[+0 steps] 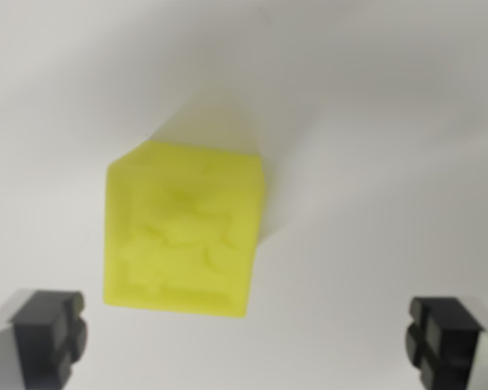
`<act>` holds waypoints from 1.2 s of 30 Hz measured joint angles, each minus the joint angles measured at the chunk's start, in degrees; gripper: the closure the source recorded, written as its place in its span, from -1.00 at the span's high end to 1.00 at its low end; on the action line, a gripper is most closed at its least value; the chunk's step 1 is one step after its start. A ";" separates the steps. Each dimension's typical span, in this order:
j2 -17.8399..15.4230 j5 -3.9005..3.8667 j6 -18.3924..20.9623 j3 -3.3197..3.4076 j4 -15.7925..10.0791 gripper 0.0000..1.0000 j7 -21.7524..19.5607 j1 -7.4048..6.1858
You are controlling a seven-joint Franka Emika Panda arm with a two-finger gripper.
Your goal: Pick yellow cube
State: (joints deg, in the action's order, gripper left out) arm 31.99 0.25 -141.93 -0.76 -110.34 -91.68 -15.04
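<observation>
One yellow cube (183,231) sits on a plain white tabletop (390,122), a little toward the wrist view's left of centre and in the middle band of the picture. It is turned at a slight angle, so that a corner edge points up and away. Its near face carries a shallow moulded relief, too blurred to read as any clear shape. A soft shadow falls from it toward the upper right.

The pincer (248,337) is spread wide: its two dark fingertips (50,329) show at the bottom corners of the picture, one at the wrist view's left and one at the right, well apart from each other. The cube lies above the gap between them, nearer the left tip, and neither tip touches it. Nothing is held.

The count stands at one cube and two fingertips. No container shows here, and the cube rests directly on the bare surface
</observation>
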 joint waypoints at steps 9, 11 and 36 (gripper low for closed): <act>3.73 -0.54 -1.47 0.02 2.48 1.00 -5.30 -1.74; 4.48 -0.66 -1.69 0.02 3.01 1.00 -6.43 -2.07; 9.92 -1.13 -5.27 -0.04 4.96 1.00 -7.93 -2.23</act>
State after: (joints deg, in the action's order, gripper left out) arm 41.91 -0.87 -147.20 -0.80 -105.39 -99.61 -17.27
